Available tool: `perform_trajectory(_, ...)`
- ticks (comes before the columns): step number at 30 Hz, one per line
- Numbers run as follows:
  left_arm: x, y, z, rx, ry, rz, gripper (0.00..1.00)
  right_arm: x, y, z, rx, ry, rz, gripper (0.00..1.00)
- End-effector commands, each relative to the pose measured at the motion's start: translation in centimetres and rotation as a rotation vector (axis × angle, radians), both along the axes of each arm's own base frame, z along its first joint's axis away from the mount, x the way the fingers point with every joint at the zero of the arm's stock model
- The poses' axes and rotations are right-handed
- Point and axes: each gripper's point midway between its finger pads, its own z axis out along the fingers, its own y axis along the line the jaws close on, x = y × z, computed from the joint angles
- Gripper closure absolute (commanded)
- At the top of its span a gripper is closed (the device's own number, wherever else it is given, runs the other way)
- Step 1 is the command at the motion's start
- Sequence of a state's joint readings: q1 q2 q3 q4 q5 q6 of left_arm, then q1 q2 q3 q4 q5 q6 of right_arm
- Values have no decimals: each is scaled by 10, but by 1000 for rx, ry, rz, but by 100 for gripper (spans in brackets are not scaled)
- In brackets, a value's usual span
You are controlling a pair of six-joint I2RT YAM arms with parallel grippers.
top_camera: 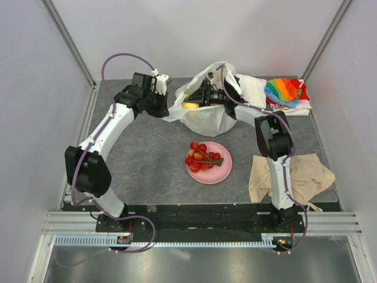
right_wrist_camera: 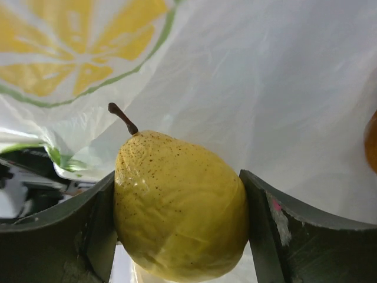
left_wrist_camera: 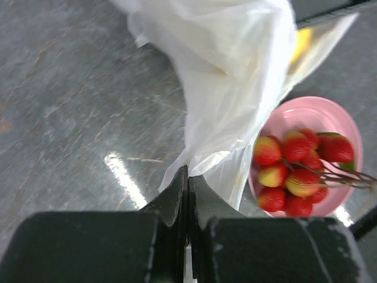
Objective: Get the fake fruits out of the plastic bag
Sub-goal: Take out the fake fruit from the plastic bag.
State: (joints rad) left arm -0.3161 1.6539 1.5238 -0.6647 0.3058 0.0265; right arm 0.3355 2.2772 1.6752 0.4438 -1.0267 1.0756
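The translucent white plastic bag (top_camera: 206,121) stands at the back middle of the table. My left gripper (top_camera: 167,107) is shut on the bag's left edge, seen in the left wrist view (left_wrist_camera: 188,177) pinching the thin plastic (left_wrist_camera: 235,71). My right gripper (top_camera: 205,96) is inside the bag's mouth, shut on a yellow speckled pear-shaped fruit with a brown stem (right_wrist_camera: 179,206), held between both fingers (right_wrist_camera: 88,227). An orange fruit (right_wrist_camera: 372,141) shows at the edge inside the bag (right_wrist_camera: 265,88). The red cherry-like cluster (top_camera: 202,155) lies on the pink plate (top_camera: 227,171), also in the left wrist view (left_wrist_camera: 294,171).
A folded white cloth (top_camera: 253,88) and a rainbow cloth (top_camera: 285,91) lie at the back right. A beige cloth (top_camera: 291,177) lies at the front right by the right arm. The pink plate (left_wrist_camera: 330,106) sits just in front of the bag.
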Motion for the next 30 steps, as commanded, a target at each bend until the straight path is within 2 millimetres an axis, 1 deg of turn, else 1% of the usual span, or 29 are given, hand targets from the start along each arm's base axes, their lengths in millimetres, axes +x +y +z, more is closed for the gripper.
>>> perform_trajectory(1,24,26,8,132,-78,112,98,-27,-8,59,173,-19,130,62)
perform_trajectory(2,25,29,3,151,-72,115,98,-29,-12,71,195,-50,136,62)
perform_trajectory(4,27,34,-1,169,-71,132,98,-35,-15,85,208,-72,157,63)
perform_trajectory(5,28,35,-6,176,-62,136,98,-38,-15,88,211,-79,169,63)
perform_trajectory(7,31,35,-9,185,-63,131,98,-46,-18,99,221,-99,191,62)
perform_trajectory(9,33,34,-13,190,-57,129,98,-48,-20,108,227,-122,188,62)
perform_trajectory(11,37,30,-6,170,-68,123,98,-58,-15,110,229,-101,220,60)
perform_trajectory(12,42,29,-8,169,-70,127,98,-64,-13,108,229,-93,241,60)
perform_trajectory(13,46,27,-2,166,-88,124,98,-75,-9,113,245,-136,273,60)
perform_trajectory(14,49,26,-4,172,-87,118,98,-79,-8,111,247,-108,277,61)
perform_trajectory(15,52,28,-10,190,-83,119,98,-84,-6,118,250,-123,279,61)
perform_trajectory(17,56,32,-14,210,-76,130,98,-93,-3,126,248,-147,298,61)
perform_trajectory(18,59,30,-13,196,-74,128,98,-99,-2,134,249,-174,309,61)
perform_trajectory(19,58,28,-11,176,-59,137,98,-103,4,133,235,-139,324,60)
perform_trajectory(20,59,26,-7,159,-61,143,98,-106,4,130,222,-125,342,60)
perform_trajectory(21,61,23,2,129,-74,154,98,-111,7,128,219,-100,360,60)
perform_trajectory(22,63,22,10,123,-96,160,98,-112,7,122,215,-82,359,60)
perform_trajectory(23,65,26,13,139,-109,174,98,-108,5,125,217,-98,337,61)
perform_trajectory(24,66,28,19,155,-126,174,98,-92,2,110,173,-70,282,63)
perform_trajectory(26,63,39,26,189,-144,191,98,-73,1,104,128,-79,229,64)
perform_trajectory(27,60,44,22,199,-137,192,99,-71,3,105,123,-68,242,63)
perform_trajectory(28,57,53,28,196,-146,212,98,-69,7,122,136,-112,261,63)
perform_trajectory(29,57,59,27,194,-140,227,98,-68,12,120,125,-111,278,63)
perform_trajectory(30,58,64,28,186,-139,250,98,-77,20,120,115,-99,318,63)
